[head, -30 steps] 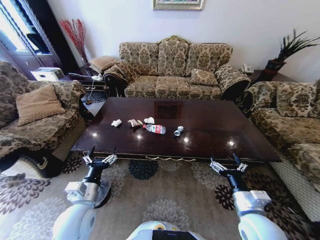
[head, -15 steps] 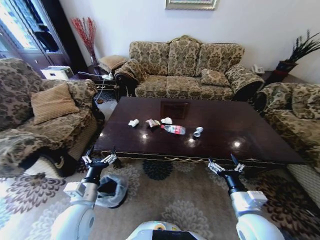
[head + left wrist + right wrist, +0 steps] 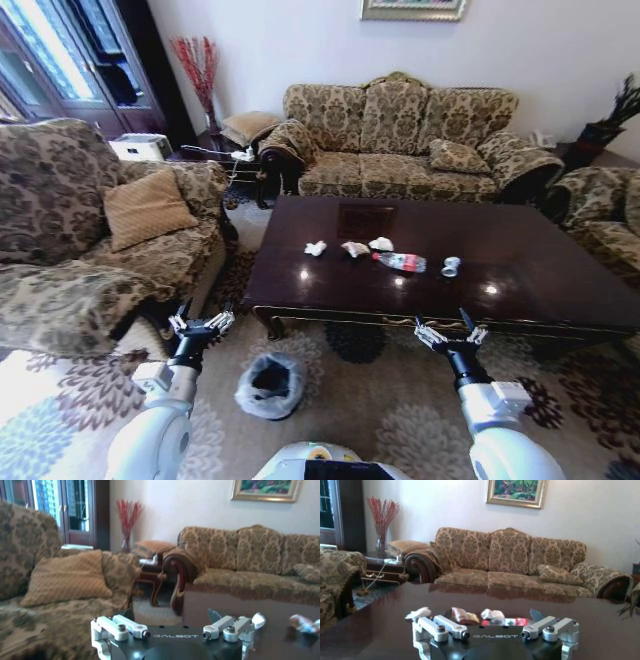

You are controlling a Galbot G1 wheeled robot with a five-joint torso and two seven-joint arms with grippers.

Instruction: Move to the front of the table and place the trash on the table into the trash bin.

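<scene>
The dark glossy table [image 3: 520, 300] stands ahead and to my right. The trash lies in a row on its near half: a white tissue [image 3: 315, 248], a brownish wrapper [image 3: 354, 249], another tissue [image 3: 381, 243], a clear bottle with a red label [image 3: 400, 262] and a small crushed clear piece [image 3: 451, 267]. On the carpet before the table's left corner stands the trash bin [image 3: 271, 385], its pale bag puffed over the rim. My left gripper [image 3: 201, 325] hangs open left of the bin. My right gripper [image 3: 447, 333] hangs open at the table's front edge. In the right wrist view, tissue [image 3: 418, 612] and wrapper [image 3: 462, 615] lie just beyond the open gripper [image 3: 495, 630].
A patterned armchair with a tan cushion [image 3: 145, 207] sits close on the left. A three-seat sofa [image 3: 400, 140] lines the far wall and another sofa's arm [image 3: 600, 200] is at the right. A white box-shaped appliance [image 3: 140, 147] stands by the glass doors. Patterned carpet lies underfoot.
The whole picture has shifted right, so the camera has turned or driven left. The trash bin has come fully into view. Both arms keep the same pose, grippers open.
</scene>
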